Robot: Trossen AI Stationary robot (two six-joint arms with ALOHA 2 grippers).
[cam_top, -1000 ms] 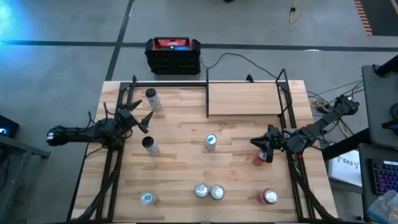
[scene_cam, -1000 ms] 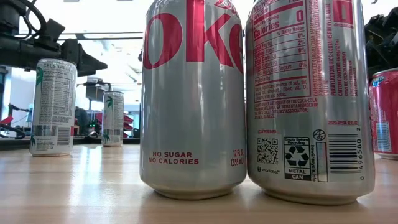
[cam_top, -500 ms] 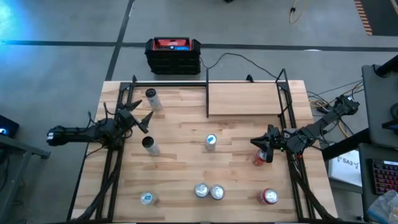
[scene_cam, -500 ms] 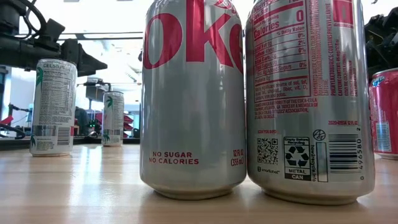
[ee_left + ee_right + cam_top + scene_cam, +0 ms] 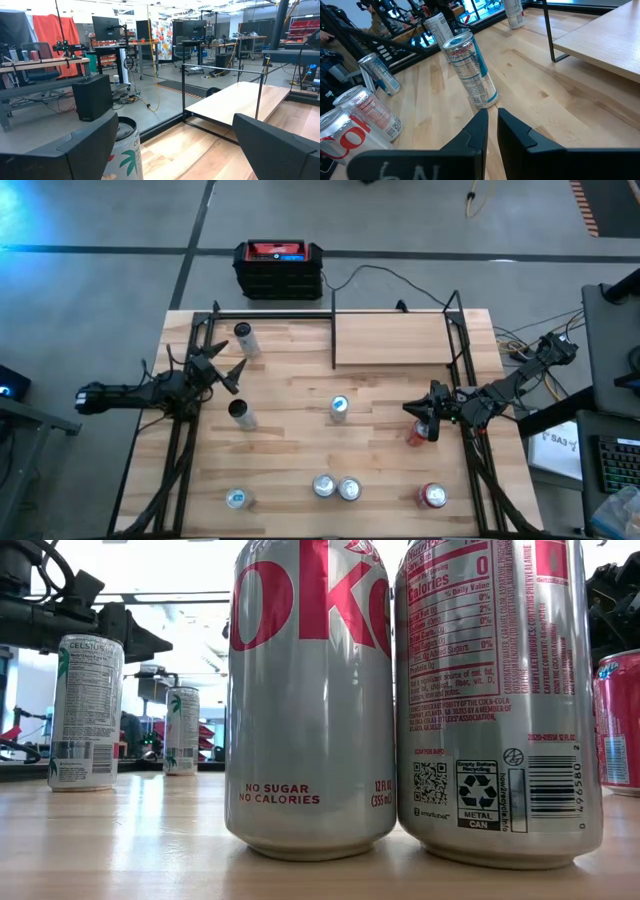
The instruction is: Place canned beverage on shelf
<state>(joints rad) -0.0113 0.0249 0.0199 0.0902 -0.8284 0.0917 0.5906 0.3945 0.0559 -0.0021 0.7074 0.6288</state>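
Several beverage cans stand upright on the wooden tabletop. The shelf (image 5: 395, 338), a light board edged with black rods, sits at the table's far right and bears nothing; it also shows in the wrist views (image 5: 235, 102) (image 5: 605, 40). My left gripper (image 5: 225, 365) hovers open at the table's left, beside a white can (image 5: 125, 150). My right gripper (image 5: 492, 122) is shut at the table's right, holding nothing and pointing at a blue-and-silver can (image 5: 470, 70). A red can (image 5: 418, 435) stands just below that arm.
Two silver Diet Coke cans (image 5: 310, 690) (image 5: 495, 690) stand together at the near edge, with a red can (image 5: 434, 496) to their right and a white can (image 5: 236, 498) to their left. Two more white cans (image 5: 243, 335) (image 5: 240, 412) stand at the left. Black frame rods run along both table sides.
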